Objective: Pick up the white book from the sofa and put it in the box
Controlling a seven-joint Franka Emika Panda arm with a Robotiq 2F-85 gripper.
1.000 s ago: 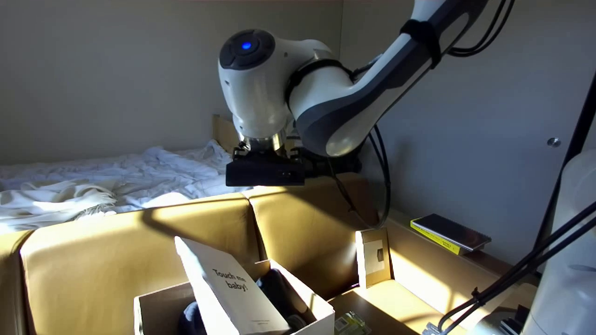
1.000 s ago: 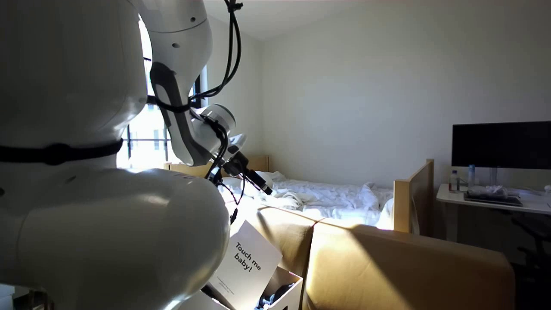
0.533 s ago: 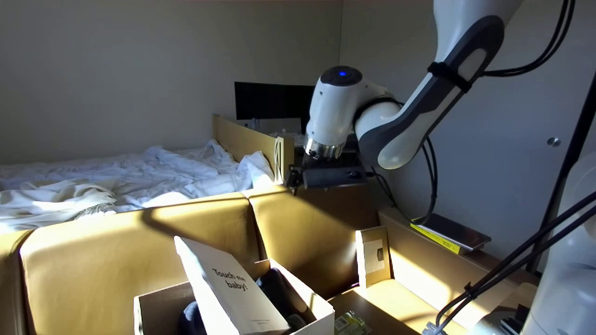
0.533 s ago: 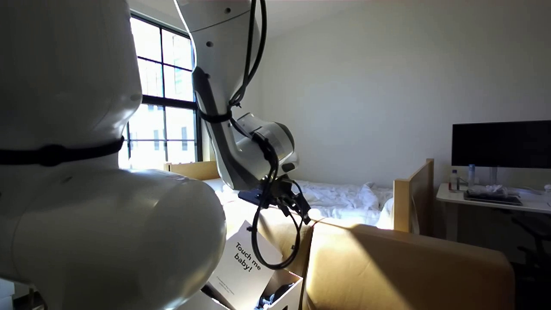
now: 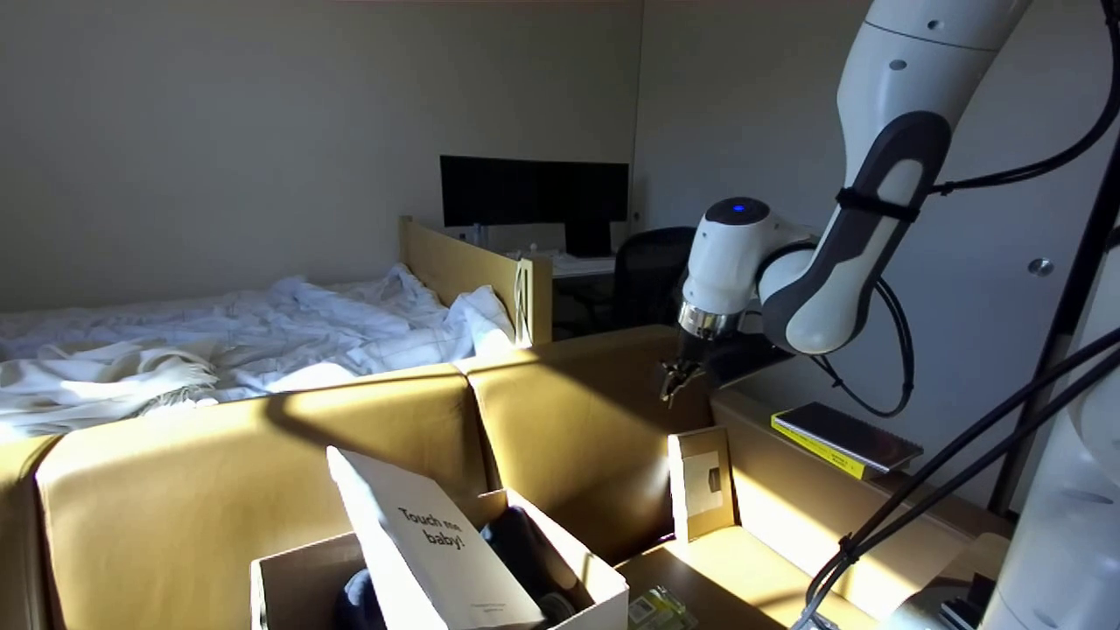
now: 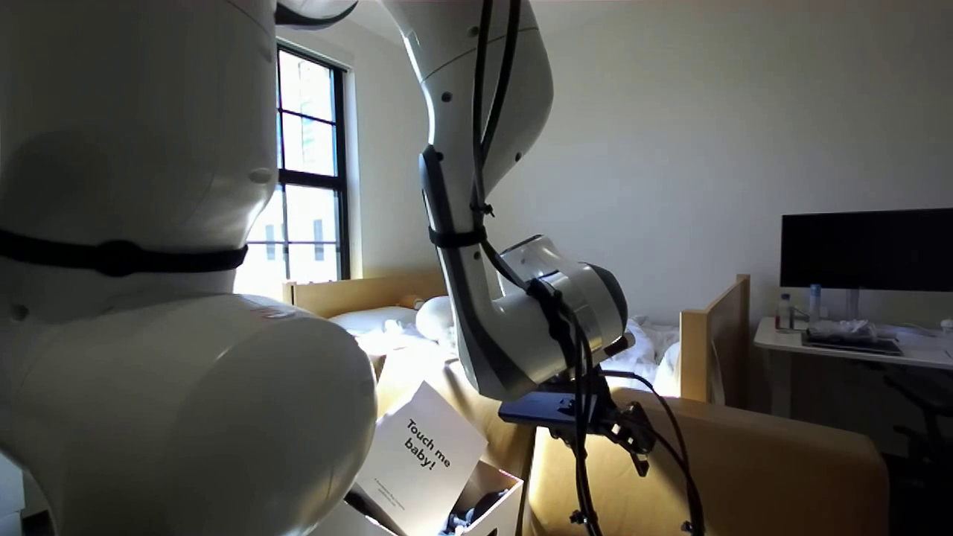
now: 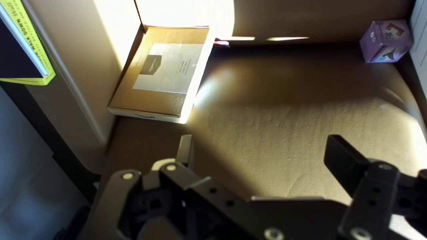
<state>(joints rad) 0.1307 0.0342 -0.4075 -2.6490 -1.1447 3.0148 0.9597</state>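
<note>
fingers (image 7: 343, 161) spread wide, empty, over sofa (image 7: 293, 133), purple carton (image 7: 386, 42) on it, yellow book (image 5: 818, 447) under notebook (image 5: 849, 434) on armrest (image 5: 849, 512)

Home bedroom, bed (image 5: 472, 267) with rumpled white sheets (image 5: 262, 324), mustard-yellow sofa (image 5: 262, 464), desk (image 6: 782, 344) with monitor (image 6: 867, 251)

Lower centre in an exterior view, box (image 5: 605, 604) before the back of the sofa (image 5: 192, 499). In it a book (image 5: 442, 556) leans, tilted, upper end above the rim. Right of the box, a package (image 5: 704, 481) upright just beside the armrest (image 5: 814, 507); notebook stack (image 5: 844, 437) on the armrest. Behind the sofa I see bed (image 5: 262, 324) left, desk (image 5: 577, 266) past it, centre.
</note>
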